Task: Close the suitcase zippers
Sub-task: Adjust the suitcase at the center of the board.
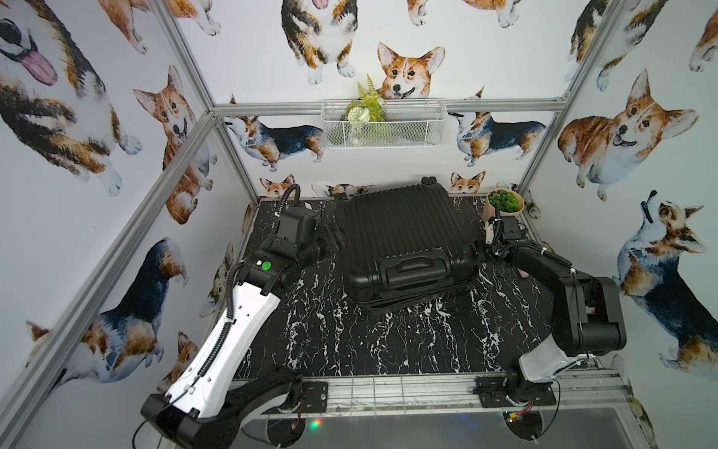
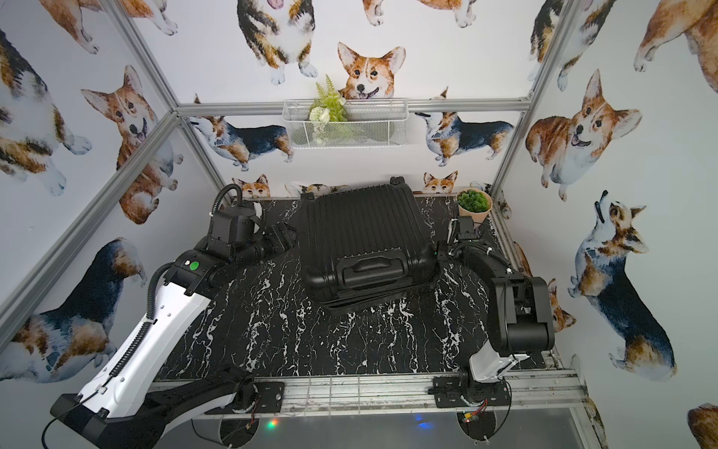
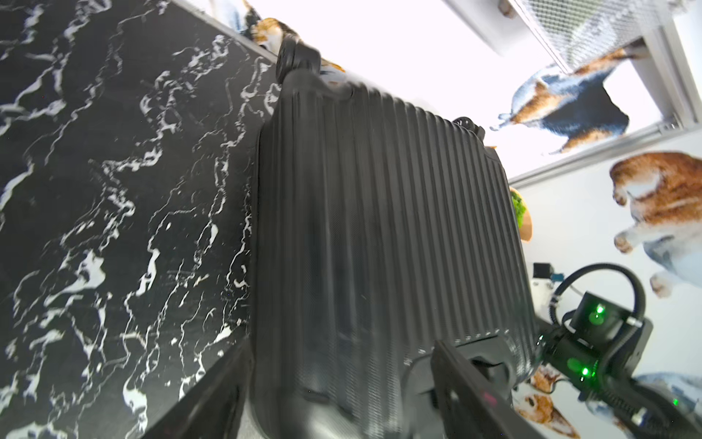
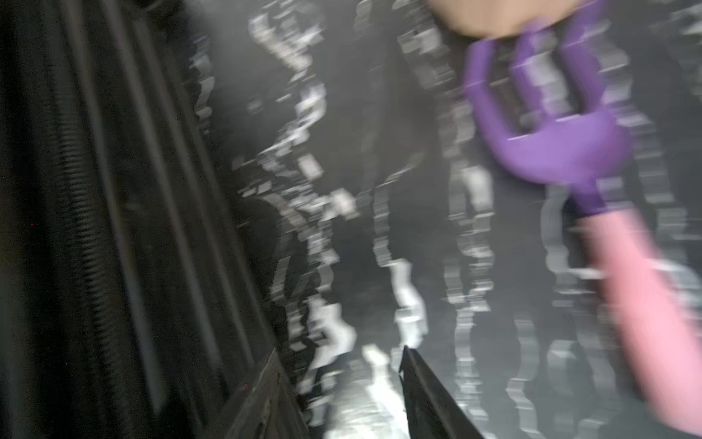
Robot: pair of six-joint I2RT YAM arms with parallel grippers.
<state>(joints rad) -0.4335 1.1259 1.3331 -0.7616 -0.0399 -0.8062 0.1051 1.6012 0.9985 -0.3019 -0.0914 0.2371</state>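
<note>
Left wrist: left end effector (image 3: 342,347) spread beside suitcase (image 3: 380,209); right wrist: right end effector (image 4: 338,353) spread.

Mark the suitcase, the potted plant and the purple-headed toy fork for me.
suitcase (image 1: 400,229): in a top view, middle of the ribbed upper shell.
potted plant (image 1: 505,199): in a top view, on the green foliage.
toy fork (image 4: 562,148): right wrist view, on the blurred purple head.
</note>
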